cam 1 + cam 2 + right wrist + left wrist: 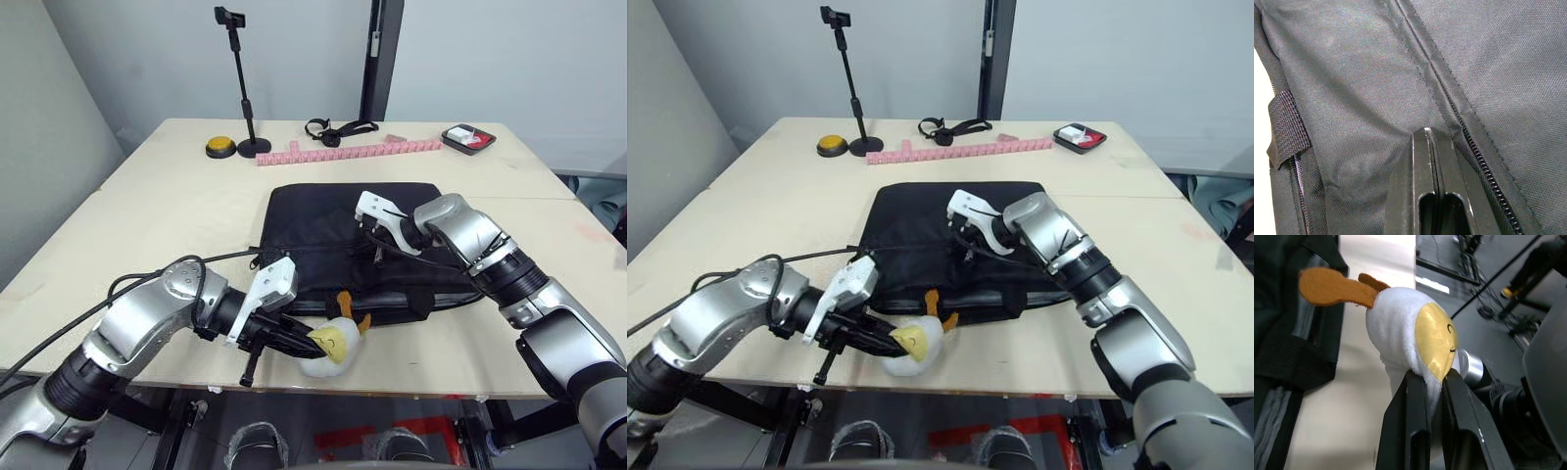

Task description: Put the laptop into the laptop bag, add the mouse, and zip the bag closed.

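Note:
The black laptop bag lies flat in the middle of the table, with its handles towards the front edge. My right gripper stands over the bag's top. Its fingers are shut together, and their tips touch the fabric beside a zipper line. At the table's front edge, my left gripper is shut on a white soft egg toy with a yellow face and orange feet. The toy lies just in front of the bag. The laptop and the mouse are out of view.
At the back of the table stand a black phone tripod and a yellow button. A row of pink blocks, a black strap and a small dark tray lie there too. The egg toy sits at the table's front edge.

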